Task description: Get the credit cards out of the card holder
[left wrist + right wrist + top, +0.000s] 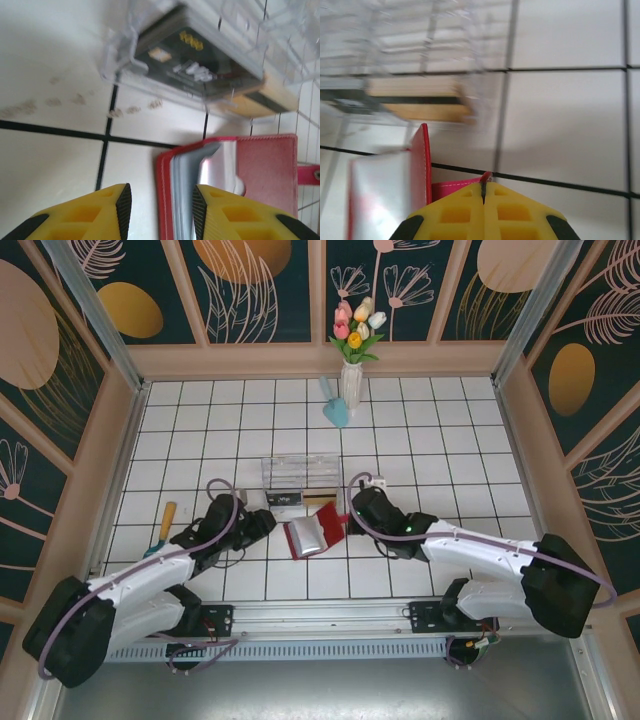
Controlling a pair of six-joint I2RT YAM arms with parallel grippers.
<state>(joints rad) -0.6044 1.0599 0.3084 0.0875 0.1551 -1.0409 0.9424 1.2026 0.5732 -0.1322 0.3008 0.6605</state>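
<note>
Red, soft card holder (pixel 312 537) lies open just ahead of both grippers. Clamped shut on its flap is the right gripper (pixel 484 184); the left gripper (pixel 161 196) stands parted at the pocket edge. Pockets look floppy and slippery, so I would pinch 1 exposed stiff card edge.

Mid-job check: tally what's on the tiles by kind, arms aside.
Red card holder: 1
Clear plastic box: 1
Cards in the box: 2, dark card and tan card
Vase of flowers: 1
Teal object: 1
Wooden-handled utensil: 1
Total: 7
</note>
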